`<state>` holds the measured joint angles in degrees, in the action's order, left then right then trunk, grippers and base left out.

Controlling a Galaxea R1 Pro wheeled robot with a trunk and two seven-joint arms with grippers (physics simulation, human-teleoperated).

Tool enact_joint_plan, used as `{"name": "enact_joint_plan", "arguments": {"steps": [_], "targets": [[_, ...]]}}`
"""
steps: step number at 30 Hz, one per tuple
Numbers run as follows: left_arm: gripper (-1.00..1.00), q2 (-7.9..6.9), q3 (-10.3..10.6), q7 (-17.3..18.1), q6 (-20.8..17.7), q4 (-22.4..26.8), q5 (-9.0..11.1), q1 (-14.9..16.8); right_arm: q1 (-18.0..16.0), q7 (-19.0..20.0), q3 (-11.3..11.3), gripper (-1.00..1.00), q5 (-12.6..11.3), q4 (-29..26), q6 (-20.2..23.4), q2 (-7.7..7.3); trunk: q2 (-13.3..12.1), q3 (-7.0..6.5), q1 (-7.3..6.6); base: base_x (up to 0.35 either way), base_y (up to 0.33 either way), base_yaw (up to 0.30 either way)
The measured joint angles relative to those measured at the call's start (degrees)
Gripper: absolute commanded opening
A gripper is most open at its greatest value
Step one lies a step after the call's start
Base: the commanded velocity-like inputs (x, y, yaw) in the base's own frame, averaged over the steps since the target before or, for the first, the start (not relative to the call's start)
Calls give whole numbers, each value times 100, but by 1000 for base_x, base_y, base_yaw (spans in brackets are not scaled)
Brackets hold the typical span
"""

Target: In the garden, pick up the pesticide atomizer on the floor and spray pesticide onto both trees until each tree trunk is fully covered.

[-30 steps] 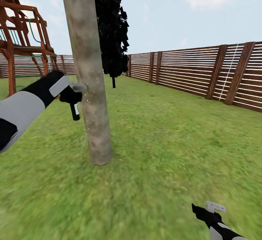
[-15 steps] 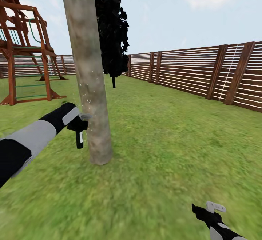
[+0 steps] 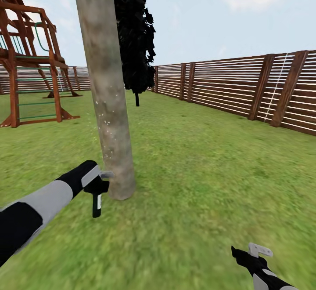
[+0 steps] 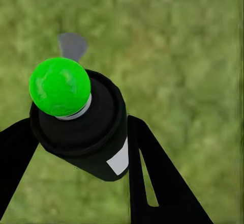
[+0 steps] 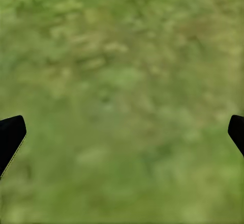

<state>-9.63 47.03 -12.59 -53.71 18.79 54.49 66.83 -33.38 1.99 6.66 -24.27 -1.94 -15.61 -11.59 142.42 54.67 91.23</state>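
Clamped in the left gripper point(image 3: 97, 187) is the pesticide atomizer point(image 3: 96, 204), a small dark canister whose tip shows bright green point(image 4: 59, 86) in the left wrist view. It hangs low, just beside the foot of the thick mottled grey-brown tree trunk point(image 3: 105, 88), on the trunk's left, above the short green grass point(image 3: 197, 171). Pale droplets speckle the bark higher up. To do this step well, I would keep the nozzle close to the bark and work round the base, so no patch is missed. The right gripper point(image 3: 252, 255) hangs empty near the right foreground, its fingers spread wide. A dark narrow tree point(image 3: 136, 35) stands behind the trunk, a wooden climbing frame point(image 3: 30, 61) far left, a brown slatted fence point(image 3: 237, 83) beyond; nothing blocks the arm.
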Motion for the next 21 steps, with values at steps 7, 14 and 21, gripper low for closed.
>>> {"name": "enact_joint_plan", "arguments": {"steps": [7,14,21], "targets": [[-100,89,6,-5,13,-10,-34,-451,1,0,0,100,0,-1,0,0,0,0,2,151,0,0],[-100,73,3,-8,600,-40,-46,-859,-1,-7,0,100,0,-5,-2,0,0,0,2,104,49,0],[-100,63,-1,10,1722,-277,-39,-1044,-1,-15,0,100,0,-4,-2,2,0,0,2,2,1,0]]}}
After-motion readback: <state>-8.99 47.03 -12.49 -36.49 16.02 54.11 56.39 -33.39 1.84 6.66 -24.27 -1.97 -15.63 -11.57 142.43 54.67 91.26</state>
